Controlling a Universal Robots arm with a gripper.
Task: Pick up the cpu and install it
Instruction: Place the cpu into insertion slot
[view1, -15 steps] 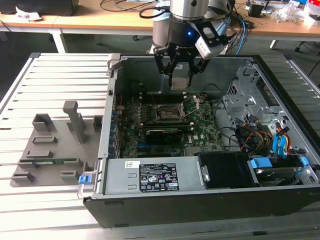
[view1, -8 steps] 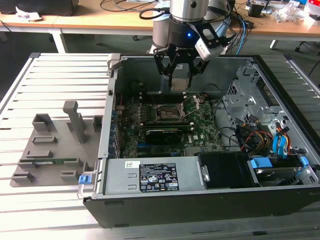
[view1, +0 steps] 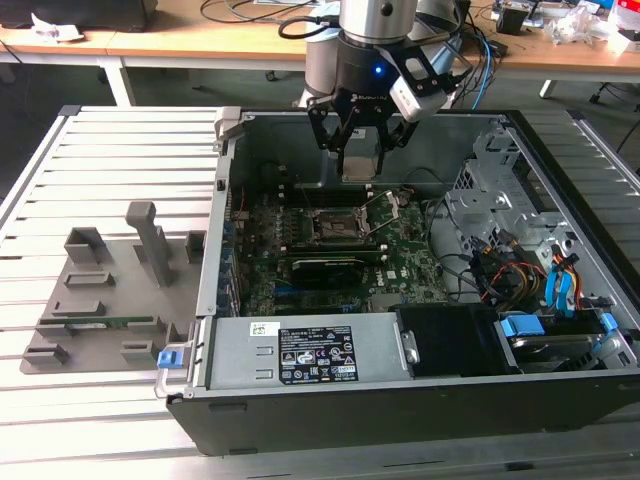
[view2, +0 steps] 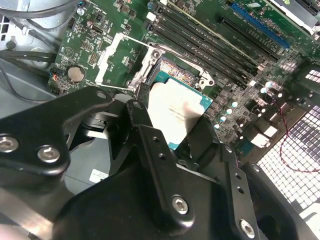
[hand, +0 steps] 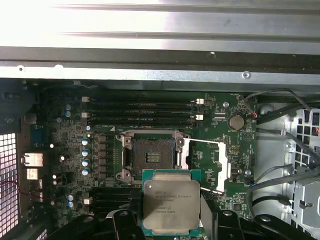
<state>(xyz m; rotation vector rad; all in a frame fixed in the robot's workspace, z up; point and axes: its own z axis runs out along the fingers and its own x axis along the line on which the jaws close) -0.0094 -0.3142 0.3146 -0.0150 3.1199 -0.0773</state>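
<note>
At the exterior view's left, a grey fixture tray (view1: 100, 300) is lying on the slatted table (view1: 120, 150), well apart from the work. Moving right, the open computer case (view1: 230, 350) is showing its green motherboard (view1: 410, 260). I am holding the gripper (view1: 362, 150) over the far part of that board, with its black fingers (hand: 125, 222) clamped on opposite edges of the cpu (hand: 171, 205). The cpu is hanging flat, silvery top up, above the board and near the open socket (hand: 152, 152). I cannot tell how high above it. It is not sitting in the socket, whose contact field is lying bare. Just right of the socket, the silver load plate (hand: 225, 162) is standing swung open. At the exterior view's right, blue and orange cables (view1: 550, 285) are running through the drive bay.
</note>
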